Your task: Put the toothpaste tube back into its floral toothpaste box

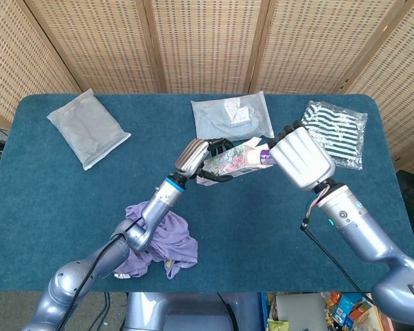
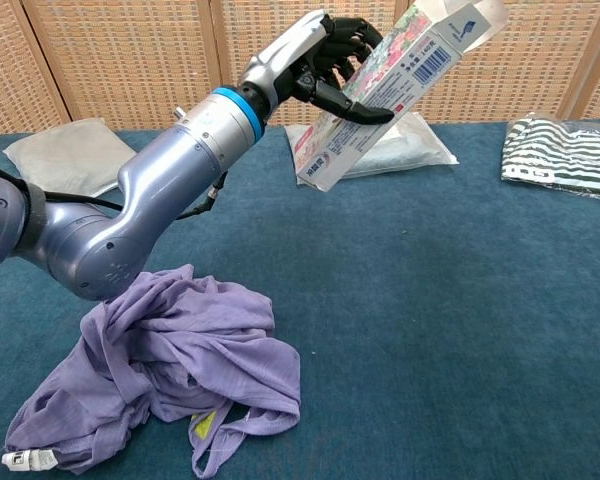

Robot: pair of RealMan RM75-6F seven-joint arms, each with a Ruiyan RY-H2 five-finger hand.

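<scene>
My left hand (image 1: 195,158) (image 2: 315,62) grips the floral toothpaste box (image 1: 227,163) (image 2: 385,90) in mid-air above the table, its open end tilted up and toward the right. My right hand (image 1: 301,159) holds the toothpaste tube (image 1: 264,156), of which only the purple and white tip shows, right at the box's open flaps. Whether the tip is inside the box I cannot tell. The chest view leaves out the right hand and the tube.
A crumpled purple garment (image 1: 155,241) (image 2: 170,365) lies near the front left. Bagged clothes sit at the back: a grey pack (image 1: 88,127) at left, a pale one (image 1: 232,116) (image 2: 395,150) in the middle, a striped one (image 1: 334,131) (image 2: 565,152) at right.
</scene>
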